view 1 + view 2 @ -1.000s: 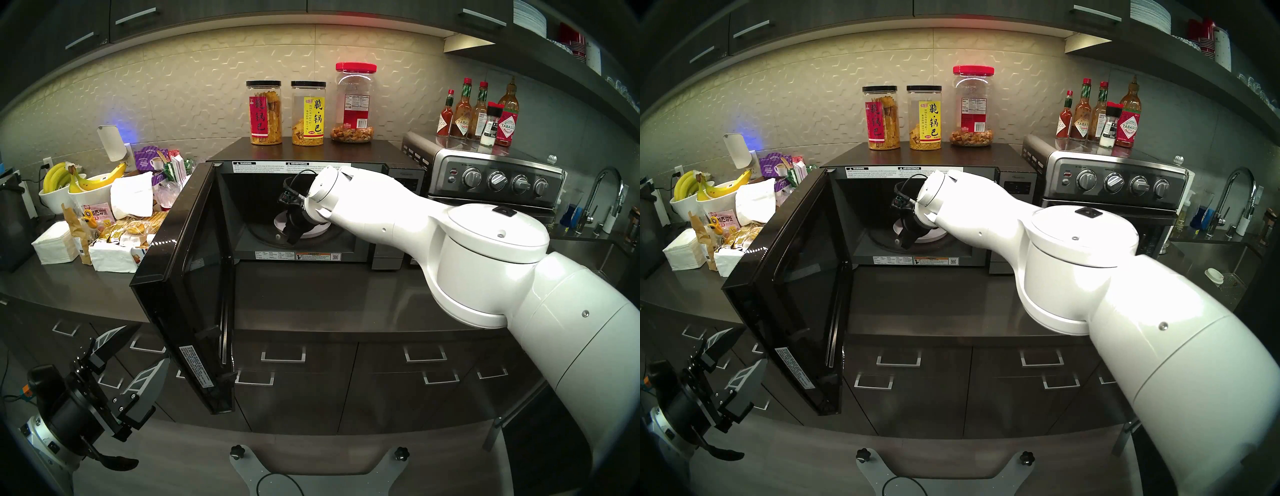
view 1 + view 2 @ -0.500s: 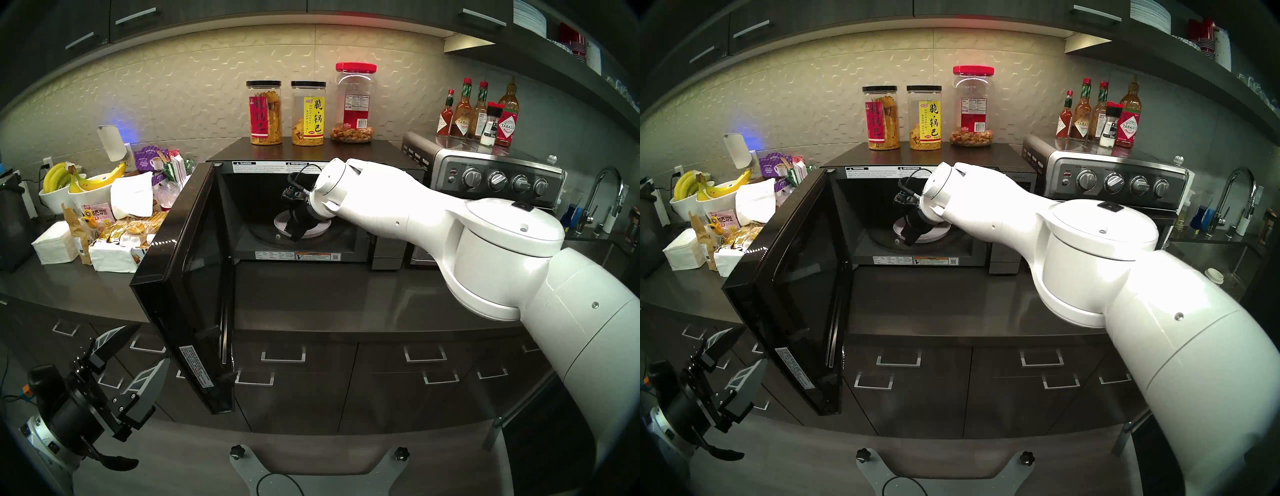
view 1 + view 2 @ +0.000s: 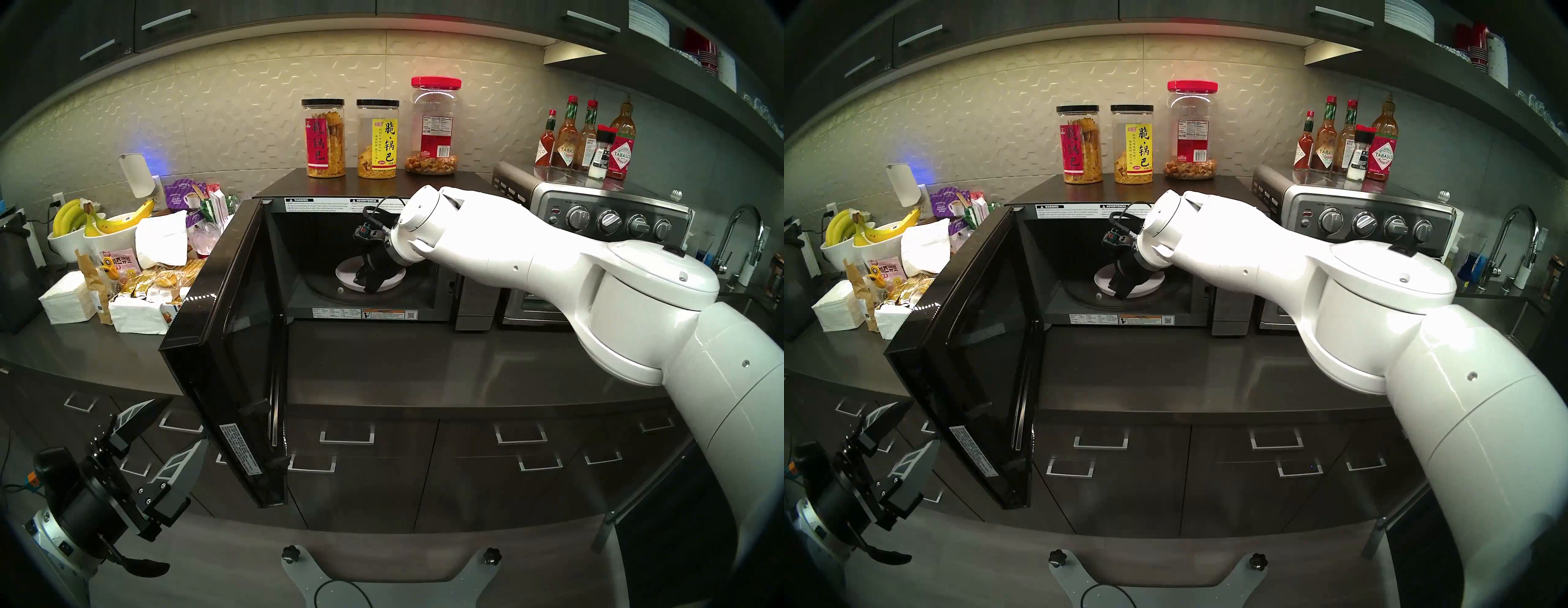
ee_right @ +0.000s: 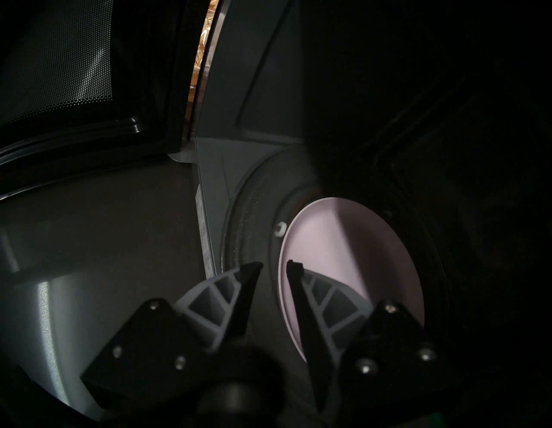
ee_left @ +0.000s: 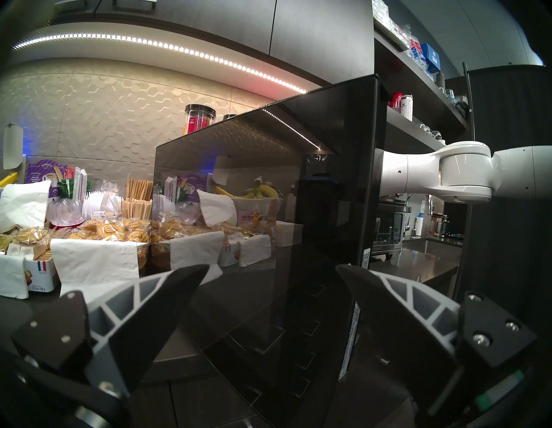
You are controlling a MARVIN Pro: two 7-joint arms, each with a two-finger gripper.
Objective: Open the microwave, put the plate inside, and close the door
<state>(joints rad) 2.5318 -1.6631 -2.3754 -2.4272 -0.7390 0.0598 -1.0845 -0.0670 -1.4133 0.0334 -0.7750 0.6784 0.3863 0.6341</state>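
Note:
The black microwave (image 3: pixel 382 187) stands on the counter with its door (image 3: pixel 229 339) swung wide to the left. The white plate (image 3: pixel 345 271) lies flat on the glass turntable (image 4: pixel 254 209) inside. My right gripper (image 3: pixel 367 284) reaches into the cavity and hovers over the plate's near edge. In the right wrist view the right gripper (image 4: pixel 273 264) shows a narrow gap with nothing in it, and the plate (image 4: pixel 343 239) lies just past the tips. Low at the front left, my left gripper (image 3: pixel 178 422) stands open and empty beside the door's outer face (image 5: pixel 268 179).
Three snack jars (image 3: pixel 377 140) stand on the microwave top. A steel toaster oven (image 3: pixel 611 220) with sauce bottles (image 3: pixel 585 140) is at the right, a faucet (image 3: pixel 738 237) beyond it. Bowls of bananas (image 3: pixel 97 229) and snack packets (image 3: pixel 148 288) crowd the counter left of the door.
My right arm has drawn back to the right and a little upward, and its fingers have narrowed slightly. The plate stays on the turntable. The left arm and the door have not moved.

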